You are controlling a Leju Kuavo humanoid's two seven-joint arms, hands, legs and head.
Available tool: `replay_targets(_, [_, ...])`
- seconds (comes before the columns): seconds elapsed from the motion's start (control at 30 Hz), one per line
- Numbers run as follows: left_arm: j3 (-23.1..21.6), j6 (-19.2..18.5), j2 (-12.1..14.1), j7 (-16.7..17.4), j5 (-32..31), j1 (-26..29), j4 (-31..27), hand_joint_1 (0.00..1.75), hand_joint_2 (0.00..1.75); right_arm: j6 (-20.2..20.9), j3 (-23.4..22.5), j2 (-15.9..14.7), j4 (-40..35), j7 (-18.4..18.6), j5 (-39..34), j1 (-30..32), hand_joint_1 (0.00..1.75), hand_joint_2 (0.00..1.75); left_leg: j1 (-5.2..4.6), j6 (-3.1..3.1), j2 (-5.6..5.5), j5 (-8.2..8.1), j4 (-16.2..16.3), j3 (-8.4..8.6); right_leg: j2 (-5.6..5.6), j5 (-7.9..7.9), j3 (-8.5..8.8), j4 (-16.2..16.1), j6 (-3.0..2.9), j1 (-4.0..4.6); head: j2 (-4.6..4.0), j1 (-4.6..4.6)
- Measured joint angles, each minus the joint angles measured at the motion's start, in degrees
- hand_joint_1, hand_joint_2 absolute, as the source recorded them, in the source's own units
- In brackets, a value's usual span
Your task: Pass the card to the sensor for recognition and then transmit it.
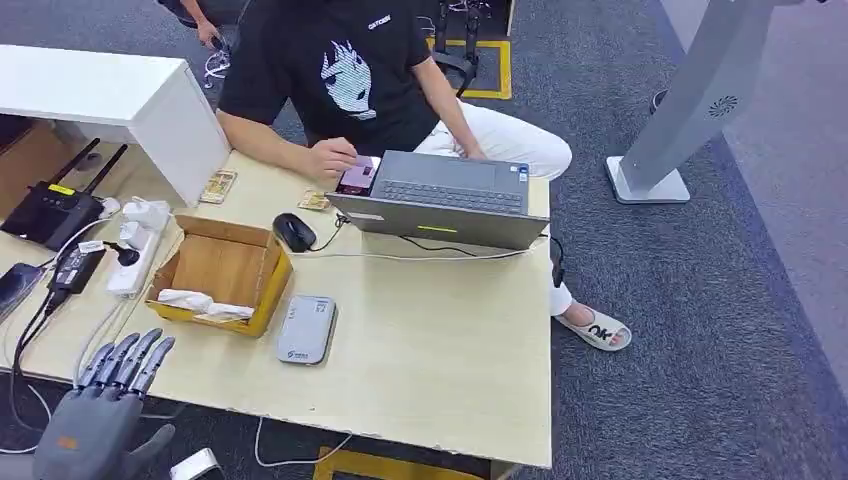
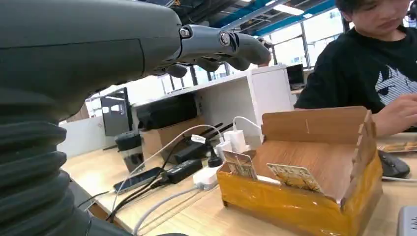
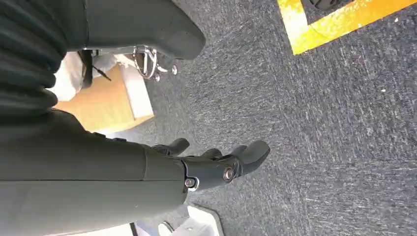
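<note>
A yellow-taped cardboard box (image 1: 222, 272) stands on the table's left part; two patterned cards (image 2: 239, 163) (image 2: 294, 177) lean upright inside it. Just right of the box lies the grey flat sensor (image 1: 306, 328). My left hand (image 1: 110, 395) hovers at the table's front left edge, short of the box, fingers stretched out and holding nothing. In the left wrist view its fingers (image 2: 216, 46) reach out toward the white cabinet. My right hand (image 3: 216, 164) hangs over the grey carpet, fingers loosely out, empty.
A person in a black shirt (image 1: 340, 70) sits behind the table at a grey laptop (image 1: 445, 198), holding a pink-screened item (image 1: 355, 175). A mouse (image 1: 294, 231), two loose cards (image 1: 219, 186) (image 1: 314, 201), a router (image 1: 55, 210), a power strip (image 1: 135, 255) and cables crowd the left.
</note>
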Motion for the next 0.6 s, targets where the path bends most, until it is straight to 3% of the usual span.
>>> replay_targets(0.13, [0.9,-0.4,-1.9,-4.4,-0.2,-6.0,6.0,0.0,1.75,0.4,-0.3,0.0,0.0,0.4,1.8,-0.2,0.0,1.75,-0.02,0.01,-0.16,0.01,0.0,0.01,-0.19,0.0,0.08,0.0,0.0,-0.02,0.0,0.02])
replay_targets(0.3, [2.0,-0.6,-6.4,-9.5,-0.6,-15.4,17.5,0.0,1.75,1.4,-0.3,0.0,-0.1,0.5,3.8,-0.4,0.0,1.75,0.0,0.05,-0.17,0.07,0.0,0.07,-0.23,0.02,0.16,0.0,-0.01,-0.02,-0.02,0.02])
replay_targets(0.43, [2.8,-0.9,-9.2,-10.8,-1.5,-20.4,25.8,0.0,1.75,1.9,-0.3,-0.2,-0.1,0.1,4.8,-0.6,0.0,1.75,0.02,0.05,-0.1,0.08,0.0,0.08,-0.17,0.05,0.15,0.0,-0.01,-0.01,-0.02,0.02])
replay_targets(0.6, [3.1,-0.9,-10.7,-10.9,-2.6,-22.9,30.6,0.0,1.75,1.9,-0.3,-0.3,-0.1,0.1,5.3,-0.7,0.0,1.75,0.0,0.05,-0.12,0.07,0.0,0.05,-0.17,0.04,0.11,0.0,0.0,-0.01,0.0,0.0])
